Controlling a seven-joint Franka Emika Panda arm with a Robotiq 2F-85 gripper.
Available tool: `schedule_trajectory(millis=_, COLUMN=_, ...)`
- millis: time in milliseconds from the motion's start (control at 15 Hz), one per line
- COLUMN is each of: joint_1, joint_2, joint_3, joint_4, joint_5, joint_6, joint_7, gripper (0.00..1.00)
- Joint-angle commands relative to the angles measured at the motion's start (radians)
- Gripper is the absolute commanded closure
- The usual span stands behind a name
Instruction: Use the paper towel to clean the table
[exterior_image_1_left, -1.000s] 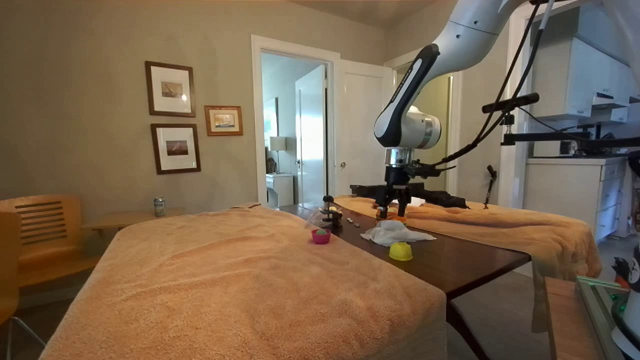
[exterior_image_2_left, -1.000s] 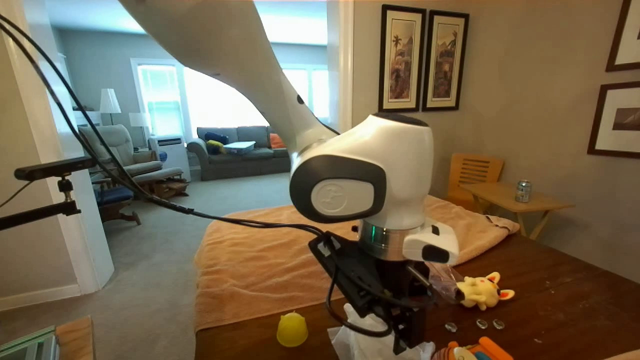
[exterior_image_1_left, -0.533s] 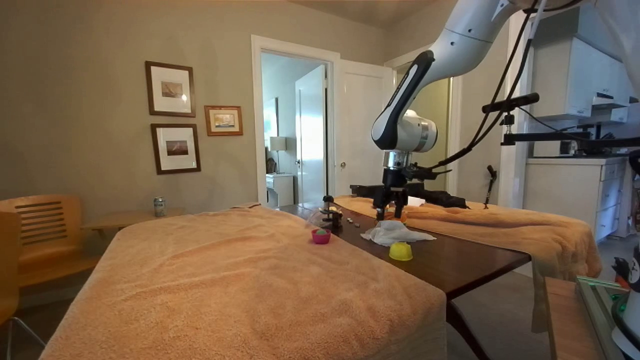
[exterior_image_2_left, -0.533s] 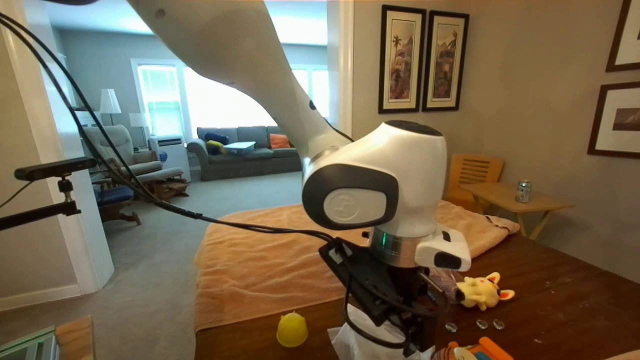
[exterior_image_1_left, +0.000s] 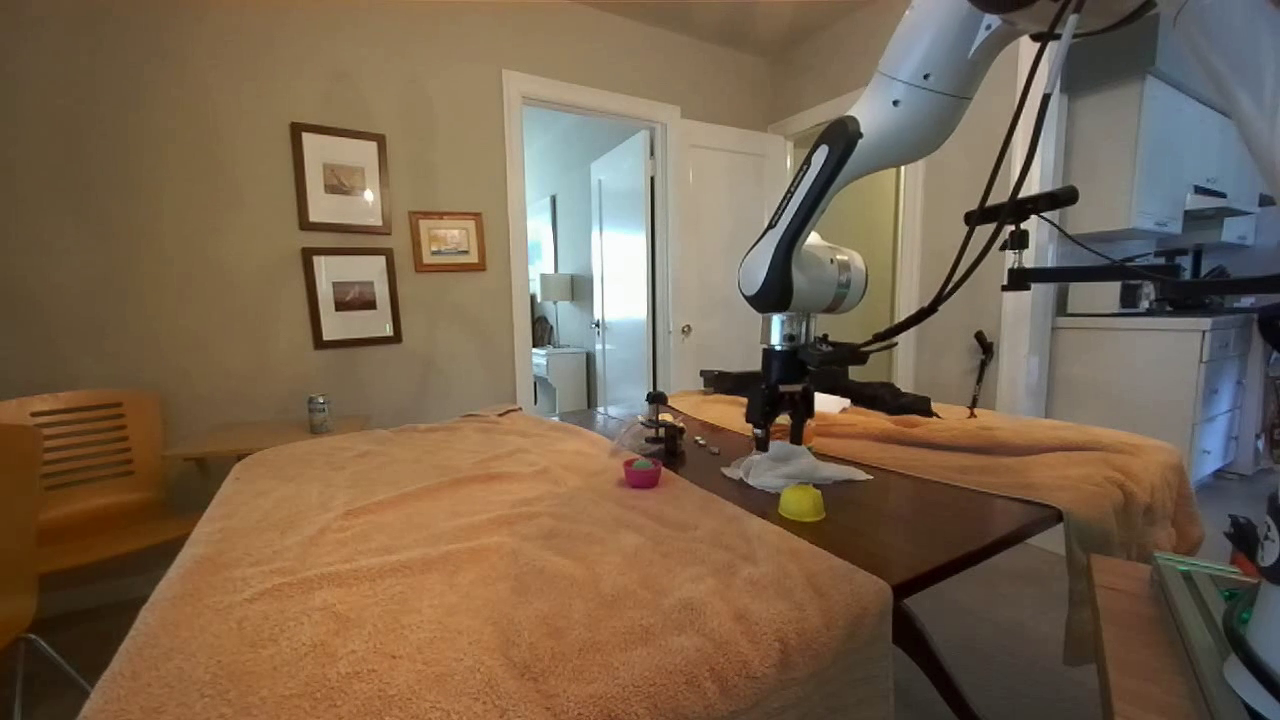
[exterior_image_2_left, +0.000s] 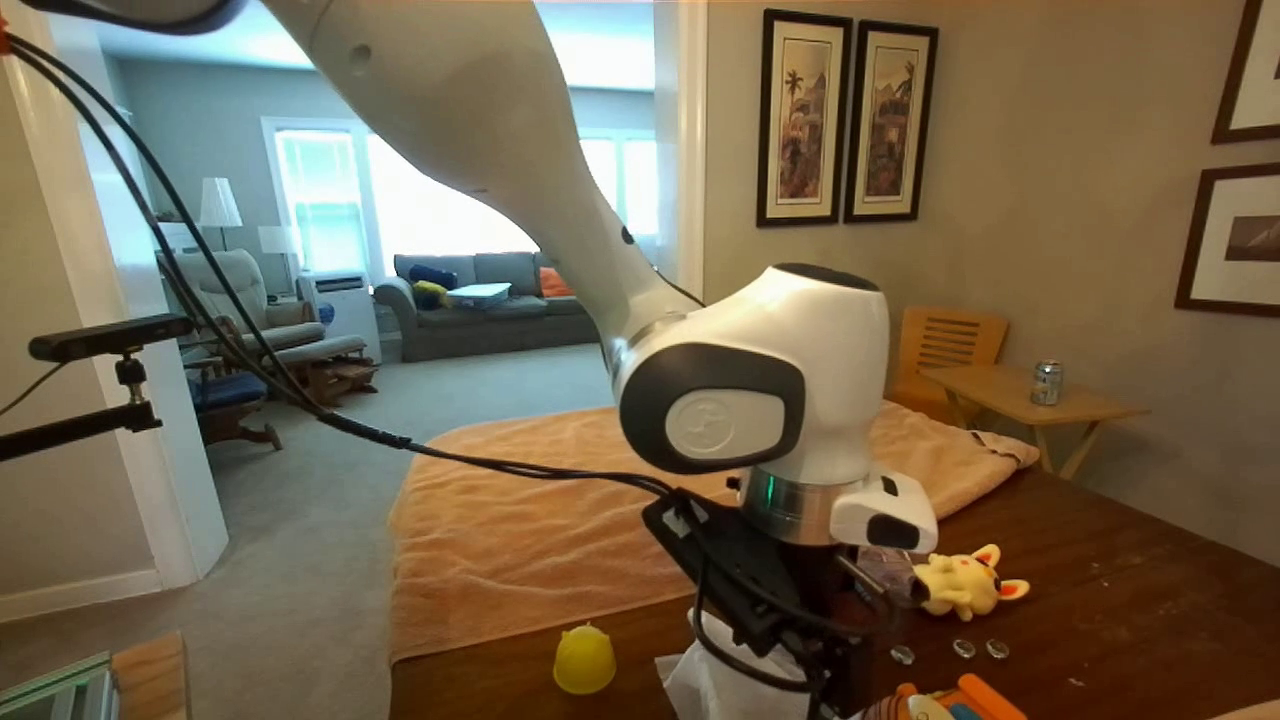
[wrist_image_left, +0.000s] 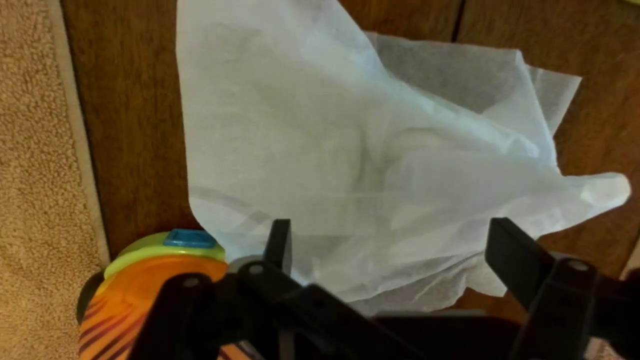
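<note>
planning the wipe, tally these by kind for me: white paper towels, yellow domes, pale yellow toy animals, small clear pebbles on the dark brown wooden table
White rumpled paper towel: 1
Yellow dome-shaped object: 1
Pale yellow toy animal with ears: 1
Small clear shiny pebbles: 3
Total of these in view on the dark brown glossy wooden table: 6

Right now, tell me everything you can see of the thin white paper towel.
The white, rumpled paper towel lies on the dark brown wooden table, bunched into a low peak, its overlapping layers sheer at some edges. One rounded fold juts out. The open black gripper is over it; whether that, or the orange plastic-looking toy beside it, touches it is unclear.
</note>
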Motion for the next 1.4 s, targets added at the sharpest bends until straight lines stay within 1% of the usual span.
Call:
schedule_trajectory(millis=0, joint_1=0.058, joint_2=0.026, joint_3=-0.053, joint_4=0.042, joint_5=-0.108, joint_6=-0.041, joint_7=0.116, gripper=0.0)
schedule_trajectory(millis=133, joint_1=0.069, joint_2=0.023, joint_3=-0.059, joint_4=0.046, joint_5=-0.133, joint_6=-0.048, joint_7=0.144, gripper=0.0)
schedule_trajectory(millis=267, joint_1=0.055, joint_2=0.004, joint_3=-0.034, joint_4=0.038, joint_5=-0.089, joint_6=-0.026, joint_7=0.133, gripper=0.0)
schedule_trajectory(millis=333, joint_1=0.048, joint_2=0.009, joint_3=-0.034, joint_4=0.021, joint_5=-0.097, joint_6=-0.017, joint_7=0.109, gripper=0.0)
schedule_trajectory(millis=733, joint_1=0.041, joint_2=0.007, joint_3=-0.027, joint_4=0.028, joint_5=-0.088, joint_6=-0.008, joint_7=0.102, gripper=0.0)
schedule_trajectory(millis=933, joint_1=0.039, joint_2=0.018, joint_3=-0.012, joint_4=0.032, joint_5=-0.076, joint_6=-0.001, joint_7=0.089, gripper=0.0)
schedule_trajectory(millis=1133, joint_1=0.021, joint_2=0.031, joint_3=0.037, joint_4=0.034, joint_5=-0.029, joint_6=0.016, joint_7=0.038, gripper=0.0)
schedule_trajectory(millis=1333, joint_1=0.024, joint_2=0.047, joint_3=0.058, joint_4=0.036, joint_5=-0.027, joint_6=0.007, joint_7=0.026, gripper=0.0)
